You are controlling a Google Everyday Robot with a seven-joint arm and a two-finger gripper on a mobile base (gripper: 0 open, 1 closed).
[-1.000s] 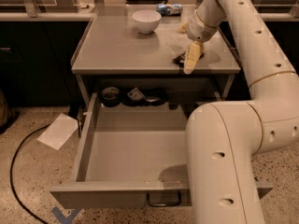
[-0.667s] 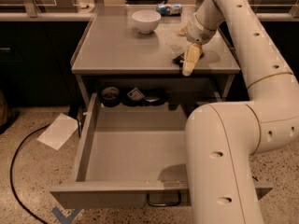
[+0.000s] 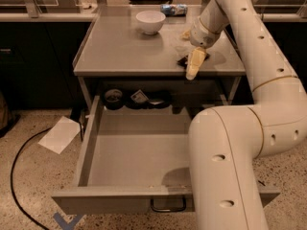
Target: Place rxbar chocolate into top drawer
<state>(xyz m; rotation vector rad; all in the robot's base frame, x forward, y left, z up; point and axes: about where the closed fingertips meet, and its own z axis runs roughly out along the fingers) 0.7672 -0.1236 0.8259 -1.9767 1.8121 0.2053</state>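
Observation:
My gripper point(image 3: 194, 65) hangs over the front right part of the grey tabletop point(image 3: 124, 47), pointing down at the front edge. A small dark flat thing, the rxbar chocolate point(image 3: 183, 60), lies on the tabletop right against the gripper's left side, mostly hidden by it. The open gripper does not hold it. The top drawer point(image 3: 136, 155) is pulled wide open below the tabletop, with its grey bottom bare in front. Its metal loop handle point(image 3: 168, 206) shows on the front panel. My arm's big white link covers the drawer's right part.
A white bowl point(image 3: 150, 21) stands at the back of the tabletop, with a bluish shiny packet point(image 3: 173, 8) behind it. A black tape roll point(image 3: 113, 98) and a small packet point(image 3: 140, 97) lie at the drawer's back. A sheet of paper point(image 3: 60, 134) and a black cable point(image 3: 17, 176) lie on the floor at left.

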